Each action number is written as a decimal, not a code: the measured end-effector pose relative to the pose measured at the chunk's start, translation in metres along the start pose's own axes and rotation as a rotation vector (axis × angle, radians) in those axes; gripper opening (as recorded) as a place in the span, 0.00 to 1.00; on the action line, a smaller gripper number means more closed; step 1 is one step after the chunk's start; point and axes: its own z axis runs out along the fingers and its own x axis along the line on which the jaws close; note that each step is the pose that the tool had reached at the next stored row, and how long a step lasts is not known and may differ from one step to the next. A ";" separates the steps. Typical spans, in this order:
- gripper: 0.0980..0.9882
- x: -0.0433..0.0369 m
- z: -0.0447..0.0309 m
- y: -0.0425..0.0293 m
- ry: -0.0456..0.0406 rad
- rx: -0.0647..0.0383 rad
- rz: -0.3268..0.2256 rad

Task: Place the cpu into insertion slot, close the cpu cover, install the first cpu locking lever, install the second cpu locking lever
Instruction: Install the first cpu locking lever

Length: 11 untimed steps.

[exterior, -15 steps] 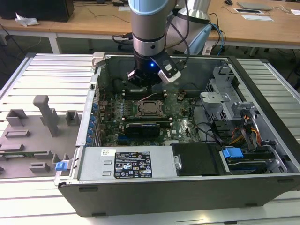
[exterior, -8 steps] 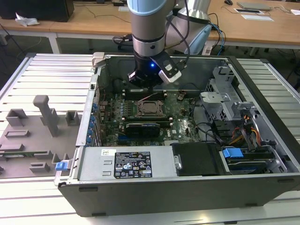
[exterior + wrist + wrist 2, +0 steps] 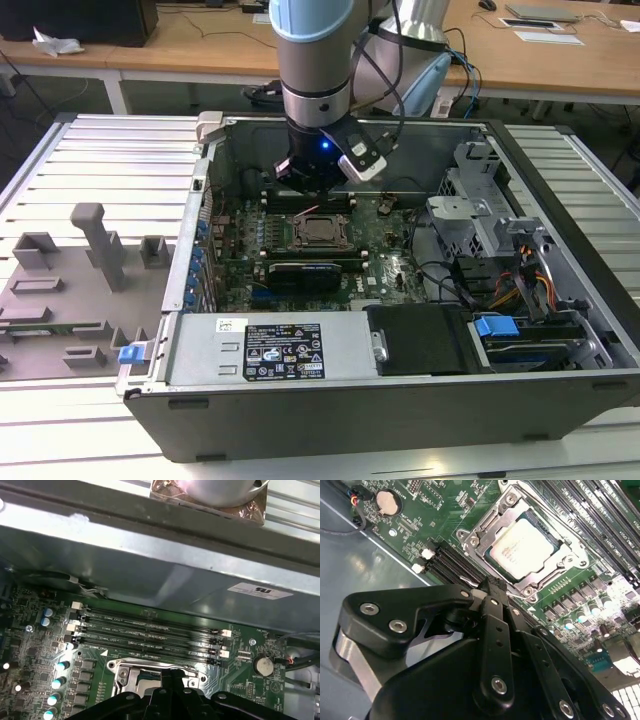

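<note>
The cpu (image 3: pixel 527 547), a flat square chip with a dull silver top, lies in the insertion slot (image 3: pixel 512 500) on the green motherboard. The cpu cover (image 3: pixel 479 539), a grey metal frame, lies flat around it. My gripper (image 3: pixel 489 586) hangs just above the socket's edge, fingers pressed together with nothing seen between them. A thin wire lever (image 3: pixel 517 594) runs along that edge right by the fingertips. In the exterior view the gripper (image 3: pixel 315 188) sits low inside the open computer case, just behind the cpu (image 3: pixel 320 231). The first wrist view shows the gripper (image 3: pixel 172 676) over the socket frame (image 3: pixel 122 669).
Black memory slots (image 3: pixel 150 630) run between the socket and the case wall (image 3: pixel 150 575). A coin battery (image 3: pixel 387 502) sits on the board. The drive cage (image 3: pixel 490 220) and cables fill the exterior view's right. A grey fixture tray (image 3: pixel 80 280) lies on the exterior view's left.
</note>
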 end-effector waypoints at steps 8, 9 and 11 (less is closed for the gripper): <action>0.01 -0.0005 0.0092 0.0047 0.0013 0.021 0.011; 0.01 -0.0008 0.0097 0.0055 0.0012 0.023 0.013; 0.01 -0.0018 0.0109 0.0073 0.0009 0.026 0.017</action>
